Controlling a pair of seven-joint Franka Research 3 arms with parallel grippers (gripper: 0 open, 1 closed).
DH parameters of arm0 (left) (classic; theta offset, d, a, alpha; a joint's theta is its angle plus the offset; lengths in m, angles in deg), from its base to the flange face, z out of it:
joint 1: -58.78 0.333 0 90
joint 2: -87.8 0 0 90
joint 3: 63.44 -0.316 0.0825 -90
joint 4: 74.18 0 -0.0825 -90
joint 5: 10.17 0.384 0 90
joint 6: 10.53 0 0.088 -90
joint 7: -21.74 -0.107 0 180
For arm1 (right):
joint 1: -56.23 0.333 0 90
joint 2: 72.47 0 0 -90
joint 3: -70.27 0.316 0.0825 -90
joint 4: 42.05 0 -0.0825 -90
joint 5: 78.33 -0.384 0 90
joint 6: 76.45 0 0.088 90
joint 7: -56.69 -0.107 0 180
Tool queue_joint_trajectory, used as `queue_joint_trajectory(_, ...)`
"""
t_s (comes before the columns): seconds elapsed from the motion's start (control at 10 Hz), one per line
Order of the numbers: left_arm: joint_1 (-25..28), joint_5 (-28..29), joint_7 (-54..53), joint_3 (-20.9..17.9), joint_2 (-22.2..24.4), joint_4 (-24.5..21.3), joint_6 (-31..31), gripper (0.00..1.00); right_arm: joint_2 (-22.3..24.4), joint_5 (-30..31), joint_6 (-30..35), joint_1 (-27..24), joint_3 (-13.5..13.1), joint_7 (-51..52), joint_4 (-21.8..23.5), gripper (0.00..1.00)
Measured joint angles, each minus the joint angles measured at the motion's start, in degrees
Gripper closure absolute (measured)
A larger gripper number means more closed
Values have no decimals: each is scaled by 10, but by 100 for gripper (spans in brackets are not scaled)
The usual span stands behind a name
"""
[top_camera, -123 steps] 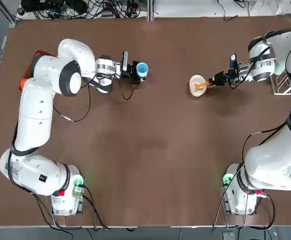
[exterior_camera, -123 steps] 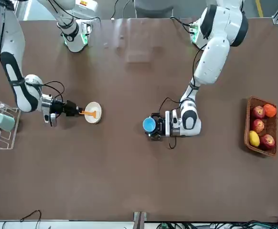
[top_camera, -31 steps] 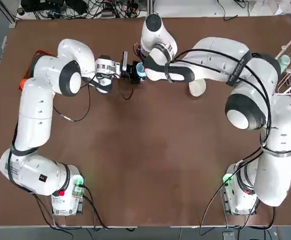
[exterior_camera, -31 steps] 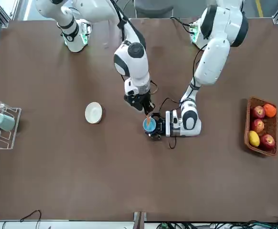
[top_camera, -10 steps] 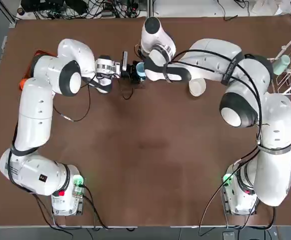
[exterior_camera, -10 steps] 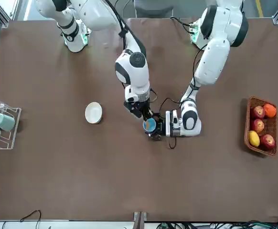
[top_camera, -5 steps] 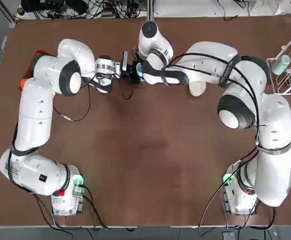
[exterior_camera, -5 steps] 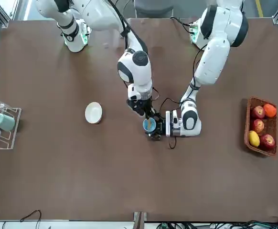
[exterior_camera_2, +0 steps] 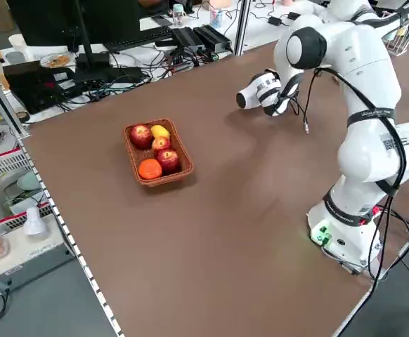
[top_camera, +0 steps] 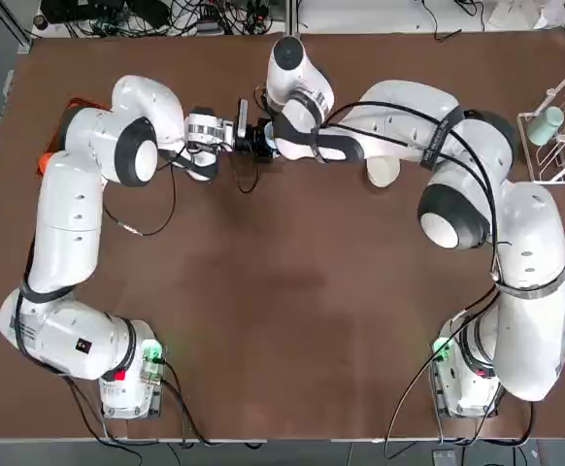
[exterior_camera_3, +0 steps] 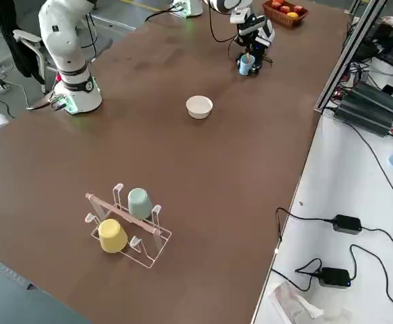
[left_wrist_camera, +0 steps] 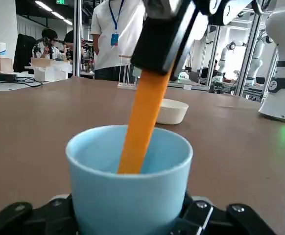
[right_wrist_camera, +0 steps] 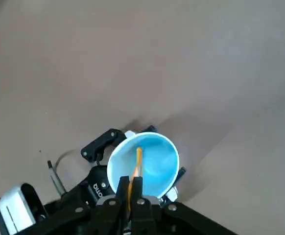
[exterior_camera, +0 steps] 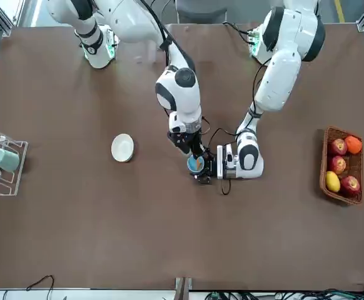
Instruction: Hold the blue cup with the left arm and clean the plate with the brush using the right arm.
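Observation:
The blue cup (exterior_camera: 196,164) stands upright on the table near its middle, with my left gripper (exterior_camera: 206,167) shut on it from the side. My right gripper (exterior_camera: 191,150) hangs just over the cup, shut on the brush (right_wrist_camera: 137,164). The orange handle (left_wrist_camera: 143,122) slants down into the cup, and the bristle end is hidden inside. The plate (exterior_camera: 122,148), a small cream-white dish, sits bare on the table apart from both grippers. From overhead the plate (top_camera: 384,173) is partly covered by the right arm, which also hides the cup.
A basket of fruit (exterior_camera: 341,165) lies on the robot's left side of the table. A wire rack (exterior_camera: 0,165) with a teal and a yellow cup stands at the robot's far right. People (left_wrist_camera: 114,36) stand beyond the table in the left wrist view.
Twelve seconds ago the right gripper was still part open at the brush on the plate; it has since moved over to the cup. In the last second its wrist shifted slightly toward the left arm.

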Motion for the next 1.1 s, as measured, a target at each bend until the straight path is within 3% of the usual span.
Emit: queue_joint_trajectory(1.1,0,0,0,0,0,0,0,34,-1,12,57,-21,2,36,-7,95)
